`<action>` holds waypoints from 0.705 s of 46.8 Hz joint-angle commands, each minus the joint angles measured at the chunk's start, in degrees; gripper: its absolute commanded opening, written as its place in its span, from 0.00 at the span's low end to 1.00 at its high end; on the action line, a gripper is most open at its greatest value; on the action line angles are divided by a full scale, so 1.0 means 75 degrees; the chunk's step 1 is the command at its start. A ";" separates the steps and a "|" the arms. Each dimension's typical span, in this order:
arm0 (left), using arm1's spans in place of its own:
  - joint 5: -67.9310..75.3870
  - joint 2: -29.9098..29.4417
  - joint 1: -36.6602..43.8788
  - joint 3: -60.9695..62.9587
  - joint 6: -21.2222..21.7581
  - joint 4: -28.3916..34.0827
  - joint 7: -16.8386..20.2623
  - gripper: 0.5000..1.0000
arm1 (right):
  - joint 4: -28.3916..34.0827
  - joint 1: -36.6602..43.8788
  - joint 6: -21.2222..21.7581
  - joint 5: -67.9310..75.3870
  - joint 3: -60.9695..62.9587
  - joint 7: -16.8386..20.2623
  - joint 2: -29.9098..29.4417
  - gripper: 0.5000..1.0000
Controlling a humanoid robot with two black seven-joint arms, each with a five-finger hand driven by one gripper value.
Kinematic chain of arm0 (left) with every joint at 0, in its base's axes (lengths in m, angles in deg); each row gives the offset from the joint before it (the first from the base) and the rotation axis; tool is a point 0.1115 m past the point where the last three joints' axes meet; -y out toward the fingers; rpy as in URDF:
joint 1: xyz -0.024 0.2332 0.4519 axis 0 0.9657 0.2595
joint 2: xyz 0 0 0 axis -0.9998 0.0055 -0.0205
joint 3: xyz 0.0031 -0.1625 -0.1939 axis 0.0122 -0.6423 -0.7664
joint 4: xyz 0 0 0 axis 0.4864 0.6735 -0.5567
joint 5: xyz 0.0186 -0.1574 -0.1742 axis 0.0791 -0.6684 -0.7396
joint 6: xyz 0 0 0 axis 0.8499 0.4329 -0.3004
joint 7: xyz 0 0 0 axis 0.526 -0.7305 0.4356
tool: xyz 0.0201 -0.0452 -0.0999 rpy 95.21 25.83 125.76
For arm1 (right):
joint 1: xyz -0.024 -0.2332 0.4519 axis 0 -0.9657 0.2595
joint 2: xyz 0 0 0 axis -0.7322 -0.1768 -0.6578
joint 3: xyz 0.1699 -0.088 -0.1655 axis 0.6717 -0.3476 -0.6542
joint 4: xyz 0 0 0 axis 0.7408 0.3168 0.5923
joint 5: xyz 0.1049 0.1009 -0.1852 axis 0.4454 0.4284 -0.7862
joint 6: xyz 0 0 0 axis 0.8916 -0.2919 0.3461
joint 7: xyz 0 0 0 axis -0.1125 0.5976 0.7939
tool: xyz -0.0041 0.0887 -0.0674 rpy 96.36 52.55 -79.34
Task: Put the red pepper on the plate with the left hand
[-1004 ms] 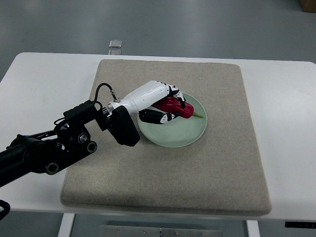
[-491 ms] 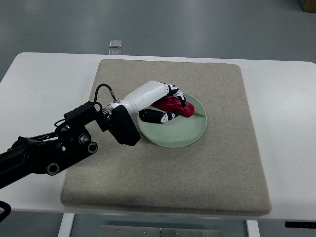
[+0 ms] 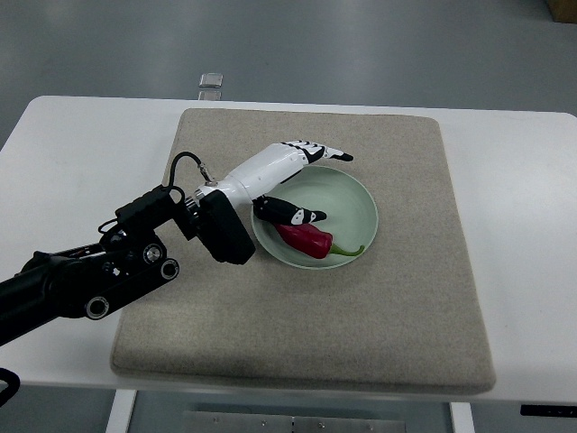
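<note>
— Top view, looking steeply down. Where does the red pepper (image 3: 305, 238) lie?

— Inside the plate (image 3: 356, 200), on its near-left part, green stem curling toward the near rim. Glossy, tapered, slightly wrinkled.

— And relative to the left hand (image 3: 290, 177)?

— Just below the thumb (image 3: 293, 214), close beside its tip, not gripped. Fingers (image 3: 323, 152) stretched out flat over the plate's far-left rim, well clear of the pepper. Hand spread open, holding nothing.

— Materials?

— Plate pale green, smooth, round, shallow. Under it a square beige mat (image 3: 406, 298), coarse like felt, rounded corners, covering the middle of the white tabletop (image 3: 63, 162). Hand of white shell with black joints; arm black, entering from the left edge.
</note>
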 commanded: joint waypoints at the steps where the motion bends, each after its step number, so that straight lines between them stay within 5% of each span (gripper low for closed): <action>1: -0.0024 0.0011 0.0011 -0.0048 0.0023 -0.0002 -0.0011 0.71 | 0.0000 0.0000 -0.0008 -0.0004 0.0000 0.0000 0.0000 0.86; 11: -0.2025 0.0000 -0.0024 -0.0282 0.0351 0.0056 0.0000 0.86 | 0.0000 0.0000 0.0004 -0.0004 0.0000 0.0000 0.0000 0.86; 33: -0.6022 -0.0082 -0.0036 -0.1091 0.0785 0.0489 -0.0011 0.92 | 0.0000 0.0000 -0.0008 0.0008 0.0000 0.0000 0.0000 0.86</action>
